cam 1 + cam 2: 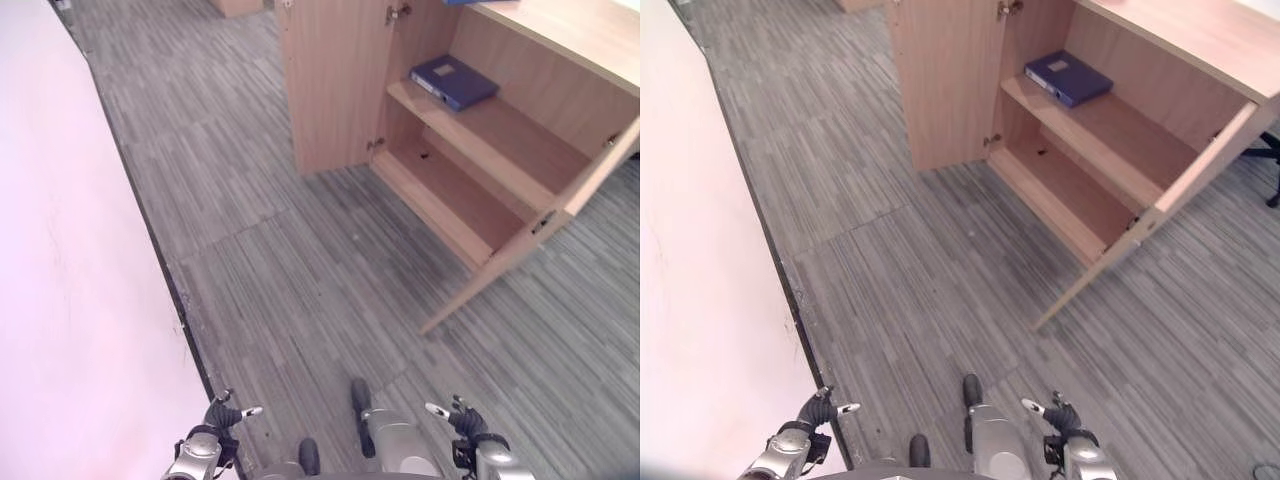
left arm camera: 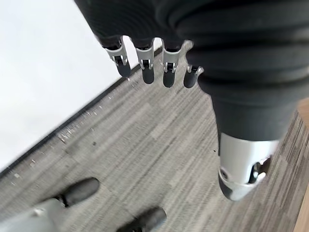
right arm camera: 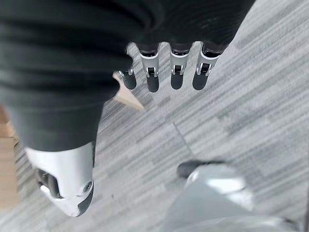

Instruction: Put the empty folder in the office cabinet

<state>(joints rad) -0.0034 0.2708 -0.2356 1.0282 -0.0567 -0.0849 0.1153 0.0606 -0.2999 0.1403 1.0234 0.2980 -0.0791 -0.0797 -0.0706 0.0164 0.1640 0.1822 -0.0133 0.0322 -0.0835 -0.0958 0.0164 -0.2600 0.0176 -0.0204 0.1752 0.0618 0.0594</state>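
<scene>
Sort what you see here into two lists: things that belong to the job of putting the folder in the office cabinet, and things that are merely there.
Job: blue folder lying on the upper shelf; cabinet; its open door; left hand; right hand, both hanging open.

Merely there: carpet floor; white wall.

Bright, even light; wall (image 1: pixel 70 250) glares pale; cabinet (image 1: pixel 480 140) interior shaded; wrist views softly blurred

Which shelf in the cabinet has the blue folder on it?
The upper shelf holds the blue folder, lying flat near its back end. The lower shelf under it is bare.
</scene>
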